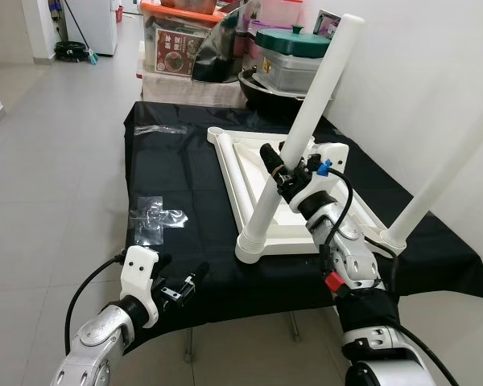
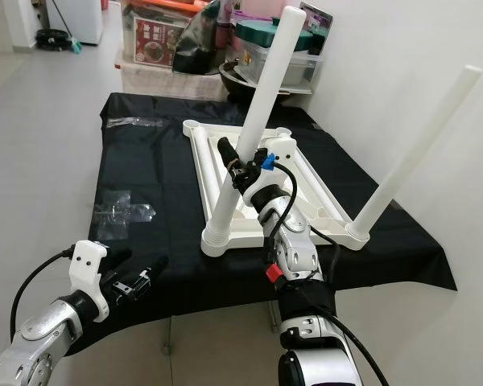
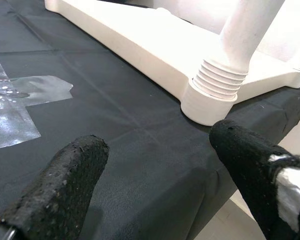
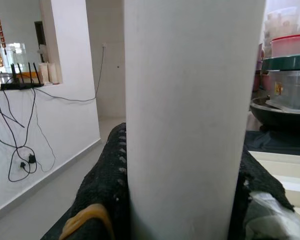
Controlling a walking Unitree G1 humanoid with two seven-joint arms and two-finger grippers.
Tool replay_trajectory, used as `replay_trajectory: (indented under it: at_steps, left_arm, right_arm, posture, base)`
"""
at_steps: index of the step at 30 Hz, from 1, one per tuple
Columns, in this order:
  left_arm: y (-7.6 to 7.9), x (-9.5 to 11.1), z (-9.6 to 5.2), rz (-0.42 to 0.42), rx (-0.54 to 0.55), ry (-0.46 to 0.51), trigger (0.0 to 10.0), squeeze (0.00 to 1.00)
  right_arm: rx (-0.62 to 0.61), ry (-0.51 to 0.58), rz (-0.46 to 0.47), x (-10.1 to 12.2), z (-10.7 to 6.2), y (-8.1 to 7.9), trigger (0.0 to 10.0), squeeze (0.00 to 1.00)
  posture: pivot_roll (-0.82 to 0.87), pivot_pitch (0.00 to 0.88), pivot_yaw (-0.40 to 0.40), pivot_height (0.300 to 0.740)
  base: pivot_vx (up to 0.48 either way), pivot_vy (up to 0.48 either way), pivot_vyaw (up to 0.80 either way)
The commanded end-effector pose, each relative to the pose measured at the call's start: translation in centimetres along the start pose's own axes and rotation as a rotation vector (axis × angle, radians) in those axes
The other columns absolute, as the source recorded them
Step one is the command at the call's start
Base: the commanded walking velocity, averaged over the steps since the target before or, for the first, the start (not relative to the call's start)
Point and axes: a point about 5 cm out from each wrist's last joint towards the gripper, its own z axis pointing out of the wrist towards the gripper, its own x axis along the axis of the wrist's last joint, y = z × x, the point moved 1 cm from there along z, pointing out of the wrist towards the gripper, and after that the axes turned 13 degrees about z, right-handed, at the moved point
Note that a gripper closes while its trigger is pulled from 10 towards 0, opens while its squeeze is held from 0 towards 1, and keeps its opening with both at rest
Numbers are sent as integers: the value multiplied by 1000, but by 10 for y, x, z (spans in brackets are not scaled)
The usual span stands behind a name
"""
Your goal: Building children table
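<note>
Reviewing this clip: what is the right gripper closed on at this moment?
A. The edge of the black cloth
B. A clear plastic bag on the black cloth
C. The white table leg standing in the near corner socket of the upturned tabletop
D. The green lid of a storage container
C: the right gripper has its black fingers either side of the white table leg, whose threaded end sits in the tabletop corner socket.

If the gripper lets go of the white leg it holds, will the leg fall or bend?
The white leg looks like stiff plastic tube, so bending seems unlikely. Its ribbed foot sits in the tabletop's corner socket, so it probably stays, leaning. The right gripper is clamped on it.
</note>
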Motion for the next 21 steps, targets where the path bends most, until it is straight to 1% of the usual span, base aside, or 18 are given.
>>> replay_trajectory:
  at_steps: [1, 2, 4, 5, 6, 9, 10, 11, 13, 15, 16, 19, 21]
  left_arm:
    - [4, -3, 2, -19, -12, -2, 10000, 0]
    - [4, -3, 2, -19, -12, -3, 10000, 0]
    - [4, -3, 1, -21, -10, -4, 10000, 0]
    - [4, -3, 1, -21, -10, -4, 10000, 0]
    - [3, -3, 1, -22, -8, -5, 10000, 0]
    - [4, -3, 0, -22, -6, -5, 10000, 0]
    - [4, -3, 0, -24, -5, -5, 10000, 0]
    - [4, -3, 0, -24, -5, -5, 10000, 0]
    - [4, -4, 0, -25, -4, -5, 10000, 0]
    - [4, -4, 0, -25, -4, -5, 10000, 0]
    - [4, -4, -1, -26, -4, -6, 10000, 0]
    - [4, -4, 0, -25, -8, -7, 10000, 0]
    - [4, -4, 0, -25, -9, -7, 10000, 0]
  right_arm:
    - [-79, -301, 29, -58, -23, 20, 0, 0]
    - [-62, -311, 20, -57, -22, 21, 0, 0]
    - [-31, -308, -25, -49, -20, 22, 0, 0]
    - [-31, -308, -25, -49, -20, 22, 0, 0]
    - [-14, -302, -57, -44, -18, 21, 0, 0]
    - [-17, -295, -80, -43, -19, 20, 0, 0]
    - [-46, -279, -93, -42, -20, 21, 0, 0]
    - [-46, -279, -93, -42, -20, 21, 0, 0]
    - [-123, -239, -75, -43, -24, 22, 0, 0]
    - [-123, -239, -75, -43, -24, 22, 0, 0]
    - [-145, -230, -66, -45, -26, 21, 0, 0]
    - [-152, -255, -1, -60, -37, 13, 0, 0]
    - [-149, -263, 9, -63, -39, 12, 0, 0]
  posture:
    - [38, 0, -147, 740]
    - [38, 0, -147, 740]
    - [41, 0, -152, 740]
    - [41, 0, -152, 740]
    - [41, 0, -152, 740]
    - [42, 0, -155, 740]
    - [42, 0, -157, 740]
    - [42, 0, -157, 740]
    - [43, 0, -155, 740]
    - [43, 0, -155, 740]
    - [43, 0, -155, 740]
    - [43, 0, -152, 740]
    - [43, 0, -152, 740]
  base:
    - [0, 0, 0]
    - [0, 0, 0]
    - [0, 0, 0]
    - [0, 0, 0]
    - [0, 0, 0]
    - [0, 0, 0]
    - [0, 0, 0]
    - [0, 0, 0]
    - [0, 0, 0]
    - [0, 0, 0]
    - [0, 0, 0]
    - [0, 0, 0]
    - [0, 0, 0]
